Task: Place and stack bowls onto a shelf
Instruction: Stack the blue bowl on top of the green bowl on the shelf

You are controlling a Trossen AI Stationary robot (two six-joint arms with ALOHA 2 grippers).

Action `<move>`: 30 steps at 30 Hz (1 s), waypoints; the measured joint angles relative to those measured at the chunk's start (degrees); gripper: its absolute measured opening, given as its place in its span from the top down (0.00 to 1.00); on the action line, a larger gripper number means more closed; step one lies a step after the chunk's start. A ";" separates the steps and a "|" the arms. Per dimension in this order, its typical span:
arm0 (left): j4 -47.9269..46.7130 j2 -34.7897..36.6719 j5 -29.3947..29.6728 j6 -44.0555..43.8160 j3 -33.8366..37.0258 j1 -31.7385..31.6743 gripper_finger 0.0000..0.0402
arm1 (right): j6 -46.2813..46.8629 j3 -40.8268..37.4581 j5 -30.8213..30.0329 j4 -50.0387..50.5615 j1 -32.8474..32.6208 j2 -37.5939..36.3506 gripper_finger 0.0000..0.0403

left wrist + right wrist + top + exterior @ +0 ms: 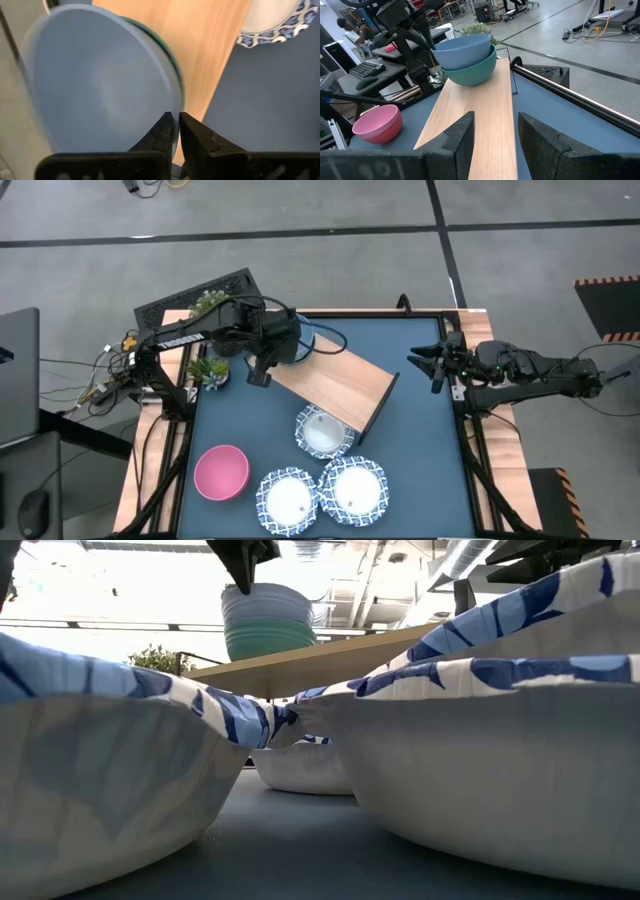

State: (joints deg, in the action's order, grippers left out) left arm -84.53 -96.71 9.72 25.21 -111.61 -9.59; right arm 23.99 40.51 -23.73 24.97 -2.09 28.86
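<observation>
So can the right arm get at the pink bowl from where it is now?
Probably not easily. The right hand waits open at the table's right edge, while the pink bowl sits at the far front-left, with the three white blue-rimmed bowls in between.

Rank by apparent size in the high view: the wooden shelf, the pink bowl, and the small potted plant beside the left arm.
1. Wooden shelf: clearly the largest, a long board.
2. Pink bowl: much smaller than the shelf.
3. Small potted plant: looks smallest, though the arm partly hides it, so this place is less sure.
</observation>
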 joint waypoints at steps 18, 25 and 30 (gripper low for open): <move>2.59 0.82 7.06 -5.27 -5.26 1.89 0.76 | -0.02 0.00 0.00 0.35 0.00 0.02 0.56; 9.95 1.42 20.42 -22.16 -4.31 7.01 0.95 | -0.02 0.00 0.02 0.46 0.00 0.01 0.56; 16.47 4.45 32.81 -29.56 3.40 11.22 1.00 | -0.26 0.00 -0.02 1.27 0.00 0.00 0.56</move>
State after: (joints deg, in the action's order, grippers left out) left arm -68.06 -92.26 42.53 -4.35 -108.22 1.62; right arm 23.73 40.51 -23.75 26.24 -2.09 28.86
